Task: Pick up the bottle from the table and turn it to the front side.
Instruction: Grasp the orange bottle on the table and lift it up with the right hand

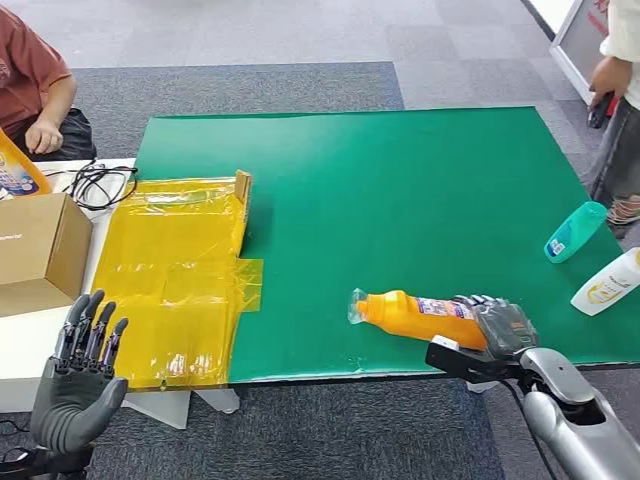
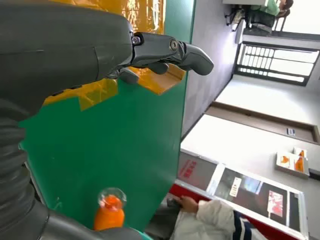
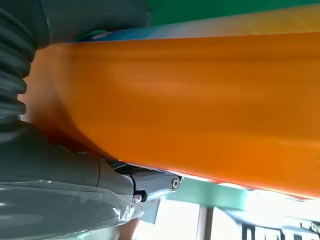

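An orange bottle (image 1: 419, 317) with a clear cap lies on its side near the front edge of the green table (image 1: 362, 210), cap pointing left. My right hand (image 1: 494, 325) wraps around its base end, fingers over the top. In the right wrist view the orange bottle (image 3: 188, 105) lies against the palm, with the thumb (image 3: 113, 180) closed under it. My left hand (image 1: 79, 375) hangs open below the table's left front corner, fingers spread. The left wrist view shows the bottle's cap end (image 2: 110, 207) across the green surface.
Yellow film (image 1: 177, 270) covers the table's left part. A cardboard box (image 1: 41, 250) and cables sit at far left. A teal bottle (image 1: 575, 232) and a white bottle (image 1: 607, 282) stand at the right edge. One person sits at back left and another stands at far right.
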Robot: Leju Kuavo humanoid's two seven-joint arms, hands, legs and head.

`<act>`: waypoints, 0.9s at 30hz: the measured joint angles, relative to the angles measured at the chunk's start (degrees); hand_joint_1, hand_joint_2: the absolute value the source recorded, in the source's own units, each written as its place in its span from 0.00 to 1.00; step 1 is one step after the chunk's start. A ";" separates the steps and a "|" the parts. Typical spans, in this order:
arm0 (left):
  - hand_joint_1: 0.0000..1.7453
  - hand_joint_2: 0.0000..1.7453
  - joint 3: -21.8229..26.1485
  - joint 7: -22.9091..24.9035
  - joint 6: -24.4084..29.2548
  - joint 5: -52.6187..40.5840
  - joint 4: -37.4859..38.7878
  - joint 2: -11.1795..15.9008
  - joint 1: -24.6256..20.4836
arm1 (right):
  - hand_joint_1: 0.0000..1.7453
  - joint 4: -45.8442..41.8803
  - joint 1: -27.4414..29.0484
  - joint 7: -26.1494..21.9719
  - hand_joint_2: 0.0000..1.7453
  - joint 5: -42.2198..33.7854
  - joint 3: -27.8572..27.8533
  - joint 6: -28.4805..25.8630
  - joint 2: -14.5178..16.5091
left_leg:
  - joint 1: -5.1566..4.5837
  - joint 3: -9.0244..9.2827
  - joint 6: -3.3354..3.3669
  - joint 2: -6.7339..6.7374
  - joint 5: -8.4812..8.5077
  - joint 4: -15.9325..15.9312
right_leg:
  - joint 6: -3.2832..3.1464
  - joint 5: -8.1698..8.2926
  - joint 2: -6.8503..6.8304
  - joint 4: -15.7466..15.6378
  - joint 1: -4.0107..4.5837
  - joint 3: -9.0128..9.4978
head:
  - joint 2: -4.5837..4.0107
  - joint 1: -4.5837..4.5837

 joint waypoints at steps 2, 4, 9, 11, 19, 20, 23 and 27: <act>0.00 1.00 -0.11 -0.03 0.41 -0.80 0.00 0.00 -0.12 | 1.00 -0.53 0.49 -0.14 1.00 -1.89 -0.60 0.57 0.73 | 0.00 0.00 0.00 0.00 0.00 0.00 | 0.00 0.00 0.00 0.00 0.00 0.00 | 0.00 0.00; 0.00 1.00 -0.28 -0.05 1.80 -3.36 0.01 0.00 -0.35 | 1.00 -1.51 1.39 -0.54 1.00 -6.16 -1.81 1.86 2.06 | 0.00 0.00 0.00 0.00 0.00 0.00 | -0.01 -0.01 0.00 0.00 0.00 0.00 | 0.00 0.01; 0.00 1.00 -0.61 2.60 5.77 -9.06 1.17 0.26 -1.20 | 1.00 -3.13 3.52 -2.52 1.00 -22.38 -6.17 5.65 7.54 | 0.00 0.01 -0.02 0.00 -0.02 -0.01 | -0.03 -0.03 0.00 0.00 0.00 0.00 | 0.00 0.00; 0.00 1.00 -0.88 2.84 6.41 -9.36 2.49 0.58 -1.47 | 1.00 -3.01 3.98 -3.61 1.00 -26.20 -7.47 5.69 10.19 | 0.01 0.02 -0.03 0.00 -0.01 -0.01 | -0.05 -0.04 0.01 0.00 0.00 -0.02 | 0.00 -0.01; 0.00 1.00 -1.94 2.69 8.23 -10.40 5.97 1.60 -4.18 | 1.00 -2.75 3.60 -4.31 1.00 -32.86 -9.92 5.36 16.34 | 0.00 0.02 -0.04 0.00 0.00 -0.01 | -0.05 -0.03 0.00 0.01 0.00 0.01 | -0.01 0.00; 0.00 1.00 -2.07 2.68 8.26 -10.41 6.27 1.69 -4.39 | 1.00 -2.72 3.57 -4.28 1.00 -32.96 -9.99 5.33 16.69 | 0.00 0.02 -0.03 0.00 0.00 -0.01 | -0.05 -0.03 0.00 0.00 0.00 0.01 | -0.01 0.00; 0.00 1.00 -2.32 1.53 8.85 -10.95 6.88 1.89 -5.12 | 1.00 -2.72 3.24 -4.83 1.00 -33.79 -10.08 4.65 17.57 | 0.00 0.00 -0.04 0.00 0.01 -0.01 | -0.04 -0.03 0.00 0.01 0.00 0.00 | -0.01 0.00; 0.00 1.00 -3.25 -0.25 11.59 -14.66 8.10 2.05 -10.01 | 1.00 -3.35 -0.06 -4.38 1.00 -36.81 -10.13 3.92 20.07 | 0.01 0.00 -0.08 0.00 0.09 -0.01 | -0.05 0.04 0.00 0.01 0.01 -0.02 | 0.00 0.00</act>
